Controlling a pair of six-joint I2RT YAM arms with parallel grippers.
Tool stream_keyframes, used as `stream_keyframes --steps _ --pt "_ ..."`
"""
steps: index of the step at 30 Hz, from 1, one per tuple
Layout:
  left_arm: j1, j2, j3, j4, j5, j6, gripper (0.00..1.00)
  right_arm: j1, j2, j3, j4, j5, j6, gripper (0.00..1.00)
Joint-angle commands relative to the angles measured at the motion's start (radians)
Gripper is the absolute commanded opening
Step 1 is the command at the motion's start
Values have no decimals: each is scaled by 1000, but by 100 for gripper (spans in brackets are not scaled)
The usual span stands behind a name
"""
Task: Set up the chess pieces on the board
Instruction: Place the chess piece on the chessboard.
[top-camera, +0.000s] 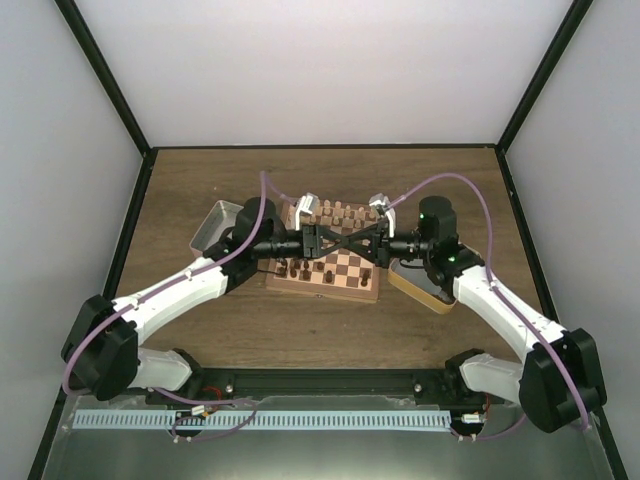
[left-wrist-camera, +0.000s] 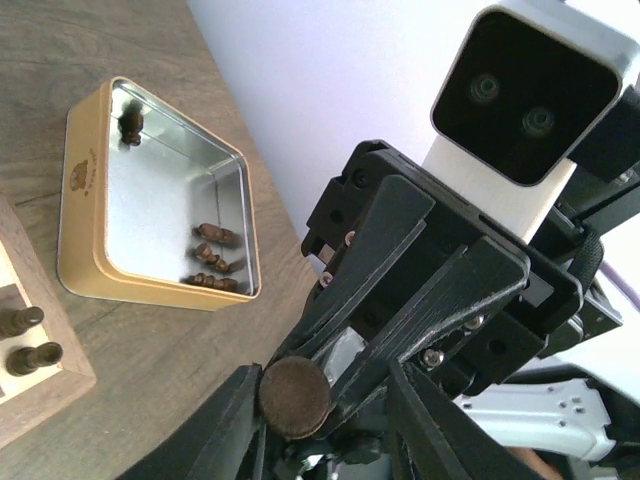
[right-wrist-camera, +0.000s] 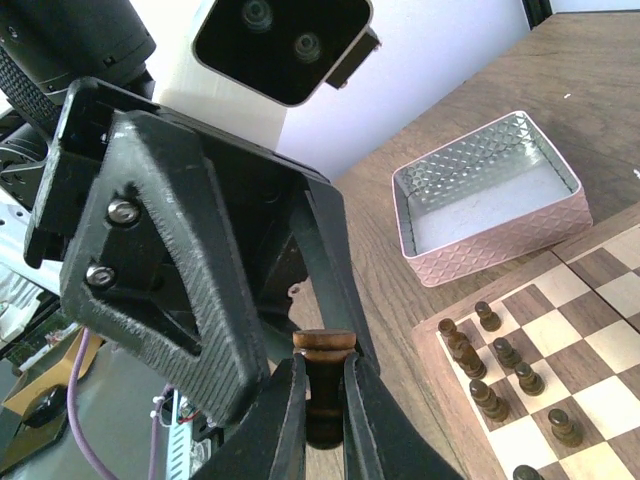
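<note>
Both grippers meet tip to tip well above the board (top-camera: 345, 270). My right gripper (right-wrist-camera: 323, 385) is shut on a dark brown chess piece (right-wrist-camera: 323, 345), held lengthways between its fingers. In the left wrist view the piece's round base (left-wrist-camera: 295, 398) faces the camera, between my left gripper's spread fingers. My left gripper (left-wrist-camera: 325, 405) is open around the right gripper's tips, with its left finger (left-wrist-camera: 225, 425) against the base. Several dark pieces (right-wrist-camera: 485, 375) stand along the board's near edge (right-wrist-camera: 560, 345). More dark pieces (left-wrist-camera: 215, 258) lie in the gold tin (left-wrist-camera: 80, 180).
The gold tin (top-camera: 425, 288) sits right of the board, a pink patterned tin (right-wrist-camera: 500, 238) left of it (top-camera: 212, 230). Pale pieces (top-camera: 345, 212) line the board's far rows. The board's rim (left-wrist-camera: 40, 390) shows in the left wrist view with two dark pieces (left-wrist-camera: 25, 340).
</note>
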Motion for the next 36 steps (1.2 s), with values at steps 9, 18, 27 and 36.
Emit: stream_keyframes --steps 9,18,27,36 --pt "25 -10 -43 140 -20 -101 44 18 17 43 31 -14 -26 5" --pt "36 0 -74 272 15 -261 32 24 29 43 48 -12 -42 4" --pt "36 14 -76 196 21 -232 24 25 35 55 47 29 -36 4" --pt "36 25 -73 172 25 -214 11 28 34 56 59 68 -7 10"
